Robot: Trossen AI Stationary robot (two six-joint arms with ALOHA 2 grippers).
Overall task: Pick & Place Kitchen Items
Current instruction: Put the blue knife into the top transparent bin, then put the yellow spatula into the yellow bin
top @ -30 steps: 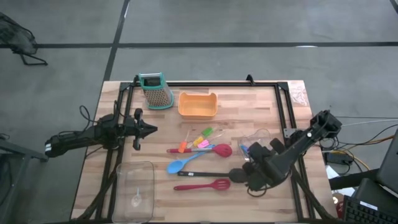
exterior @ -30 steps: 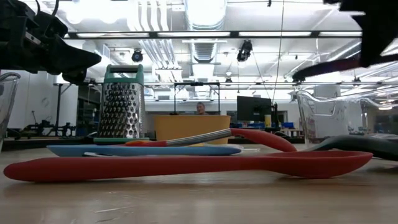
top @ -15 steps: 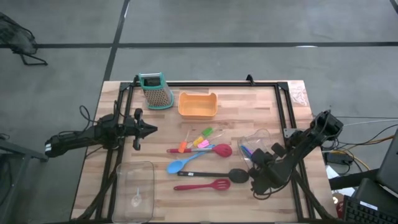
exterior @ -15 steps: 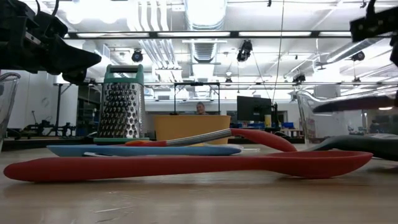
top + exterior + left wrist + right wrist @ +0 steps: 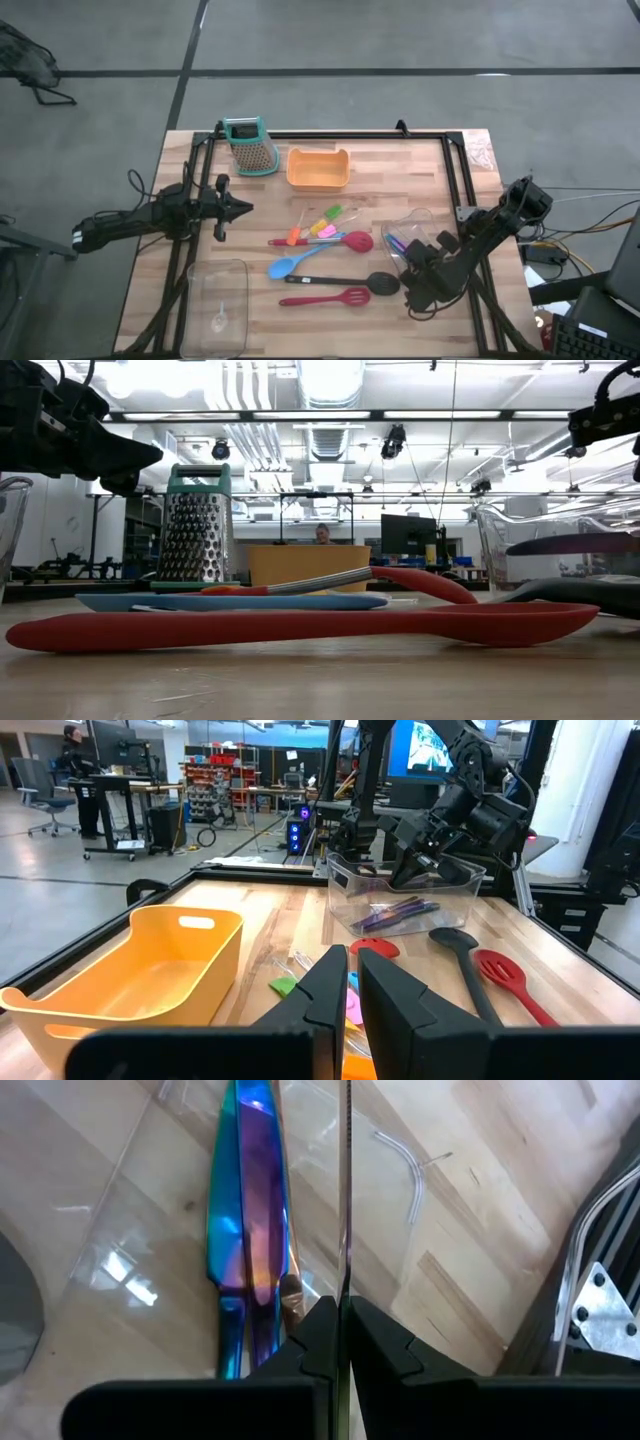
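The wooden table (image 5: 400, 170) fills the middle of the high view. At 9 o'clock the left gripper (image 5: 240, 209) waits with its fingers pressed together and nothing in them. At 4 o'clock the right gripper (image 5: 425, 270) hangs over a clear bin (image 5: 405, 232), pinched shut on a thin shiny strip (image 5: 347, 1190), maybe a piece of cutlery. Shiny blue cutlery (image 5: 248, 1230) lies in that bin. In the middle lie the black spoon (image 5: 345, 282), red spatula (image 5: 325, 298), blue spoon (image 5: 292, 262) and red spoon (image 5: 330, 240). Tiny colored pieces (image 5: 318, 226) sit at 12 o'clock from them.
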